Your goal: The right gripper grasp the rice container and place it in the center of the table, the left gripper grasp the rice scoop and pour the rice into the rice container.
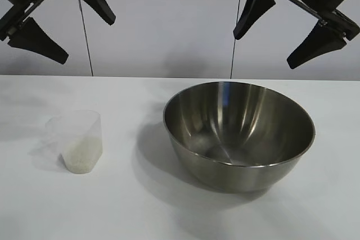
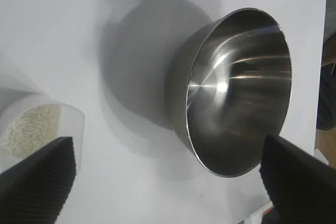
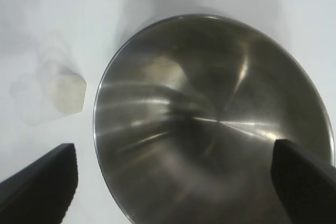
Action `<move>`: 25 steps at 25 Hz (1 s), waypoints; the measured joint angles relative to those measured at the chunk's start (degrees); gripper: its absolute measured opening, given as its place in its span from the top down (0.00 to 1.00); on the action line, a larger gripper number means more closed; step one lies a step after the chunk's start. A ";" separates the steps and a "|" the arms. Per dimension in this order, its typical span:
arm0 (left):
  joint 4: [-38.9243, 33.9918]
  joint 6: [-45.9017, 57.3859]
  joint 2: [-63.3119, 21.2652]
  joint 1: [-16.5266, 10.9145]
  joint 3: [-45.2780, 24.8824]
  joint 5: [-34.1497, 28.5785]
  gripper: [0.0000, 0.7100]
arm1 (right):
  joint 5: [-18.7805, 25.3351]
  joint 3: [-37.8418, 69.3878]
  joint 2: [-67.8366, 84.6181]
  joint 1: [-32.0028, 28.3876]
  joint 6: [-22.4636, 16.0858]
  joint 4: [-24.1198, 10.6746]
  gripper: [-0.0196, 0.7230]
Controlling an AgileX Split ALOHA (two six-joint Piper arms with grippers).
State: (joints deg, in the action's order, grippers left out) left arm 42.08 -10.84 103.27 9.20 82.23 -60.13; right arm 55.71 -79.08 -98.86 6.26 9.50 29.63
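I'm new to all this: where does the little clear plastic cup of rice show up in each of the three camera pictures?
Exterior view: the rice scoop stands lower left on the white table, apart from the steel bowl.
Left wrist view: the scoop sits at the lower left edge, partly behind a black finger.
Right wrist view: it is at middle left, faint against the table.
Shared landmark: the steel bowl beside it in every view.

No readable text, label, brand, number or sign appears in any view.
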 joint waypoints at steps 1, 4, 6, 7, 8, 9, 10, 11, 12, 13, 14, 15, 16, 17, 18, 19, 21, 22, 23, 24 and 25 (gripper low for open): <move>0.00 0.00 0.00 0.00 0.00 0.00 0.03 | -0.07 0.00 0.00 0.00 0.00 0.00 0.04; 0.00 0.00 0.00 0.00 0.00 0.00 0.03 | -0.32 0.00 0.00 0.00 0.00 -0.15 0.04; 0.00 0.00 0.00 0.00 0.00 0.00 0.03 | -1.36 0.00 0.00 0.00 0.00 -0.22 0.04; 0.00 0.00 0.00 0.00 0.00 0.00 0.03 | -2.19 0.00 0.00 0.00 0.00 -0.22 0.04; 0.00 0.00 0.00 0.00 0.00 0.00 0.03 | -3.22 0.00 0.00 0.00 0.00 -0.15 0.04; 0.00 0.00 0.00 0.00 0.00 0.00 0.03 | -3.92 0.00 0.00 0.00 0.00 0.00 0.04; 0.00 0.00 0.00 0.00 0.00 0.00 0.03 | -4.28 0.00 0.00 0.00 0.45 0.00 0.04; 0.00 0.00 0.00 0.00 0.00 0.00 0.03 | -4.28 0.00 0.00 0.00 1.18 -0.32 0.04; 0.00 0.00 0.00 0.00 0.00 0.00 0.03 | -4.13 0.00 0.00 0.00 2.09 -1.06 0.04; 0.00 0.00 0.00 0.00 0.00 0.00 0.03 | -3.72 -0.02 0.00 0.00 2.76 -2.77 0.04; 0.00 0.00 0.00 0.00 0.00 0.00 0.03 | -2.77 -0.13 0.00 0.00 3.07 -5.31 0.04; 0.00 0.00 0.00 0.00 0.00 0.00 0.03 | -1.96 -0.13 0.00 0.00 3.32 -8.29 0.04; 0.00 0.00 0.00 0.00 0.00 0.00 0.03 | -1.07 -0.13 0.00 0.00 3.38 -10.61 0.04; 0.00 0.00 0.00 0.05 0.00 0.00 0.03 | -0.71 -0.13 -0.05 0.00 3.03 -12.80 0.04; 0.00 0.00 0.00 0.05 0.00 0.00 0.03 | -0.89 0.10 -0.13 0.00 2.60 -14.08 0.04; 0.00 0.00 0.00 0.06 0.00 0.00 0.03 | -1.20 0.36 -0.52 0.00 2.29 -14.53 0.04; 0.00 0.00 0.00 0.06 0.00 0.00 0.03 | -2.03 1.06 -1.87 0.00 2.08 -14.96 0.04; 0.00 0.00 0.00 0.06 0.00 0.00 0.03 | -2.35 1.34 -3.06 0.00 1.80 -15.13 0.04; 0.00 0.00 0.00 0.06 0.00 0.00 0.03 | -2.60 1.45 -4.21 0.00 1.22 -15.23 0.04; 0.00 0.00 0.00 0.06 0.00 0.00 0.03 | -3.06 1.52 -5.66 0.00 0.81 -15.25 0.04; 0.00 0.00 0.00 0.06 0.00 0.00 0.03 | -3.66 1.63 -7.05 0.00 0.44 -15.18 0.04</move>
State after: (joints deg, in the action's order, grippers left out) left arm 42.08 -10.84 103.27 9.26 82.23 -60.13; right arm 52.05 -77.45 -105.91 6.26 9.94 14.45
